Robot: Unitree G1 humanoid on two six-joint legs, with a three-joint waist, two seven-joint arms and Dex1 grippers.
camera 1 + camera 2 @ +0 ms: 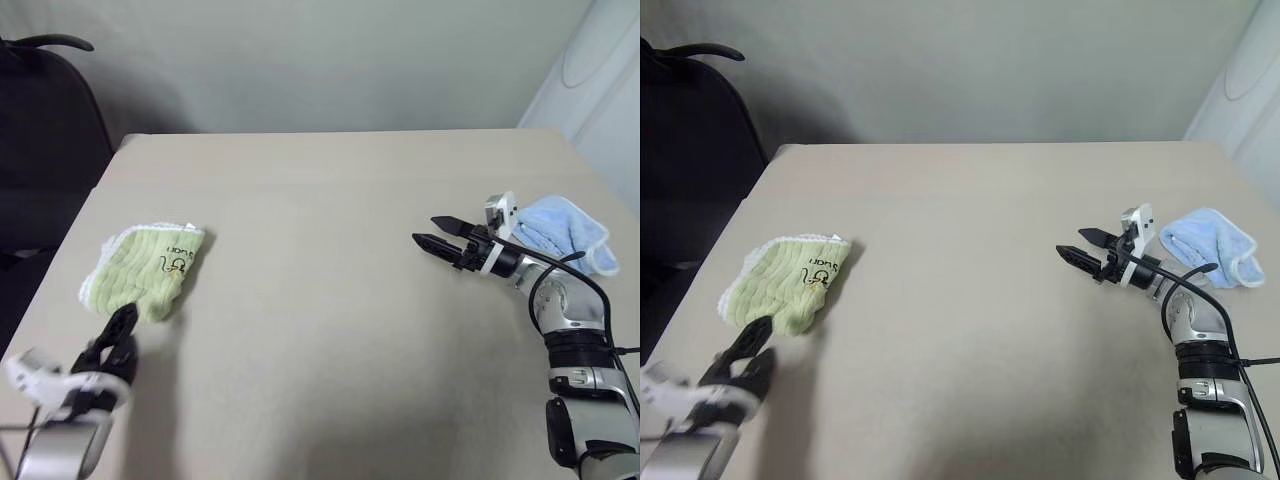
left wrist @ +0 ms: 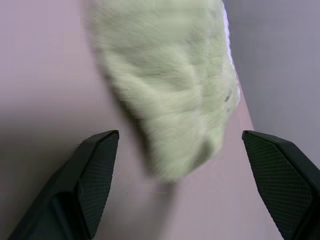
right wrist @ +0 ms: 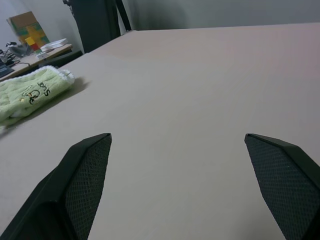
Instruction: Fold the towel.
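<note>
The towel is light green terry with a white edge and a dark printed emblem. It lies folded into a small bundle near the table's left edge. Just in front of its near end, my left gripper is open and holds nothing. In the left wrist view the towel lies ahead of the gripper's wide-spread fingers. My right gripper hovers over the right half of the table, open and empty, and points left toward the towel, which is far from it.
A light blue cloth lies crumpled at the table's right edge, just behind my right wrist. The beige table is bare between the two grippers. A dark chair stands beyond the left edge.
</note>
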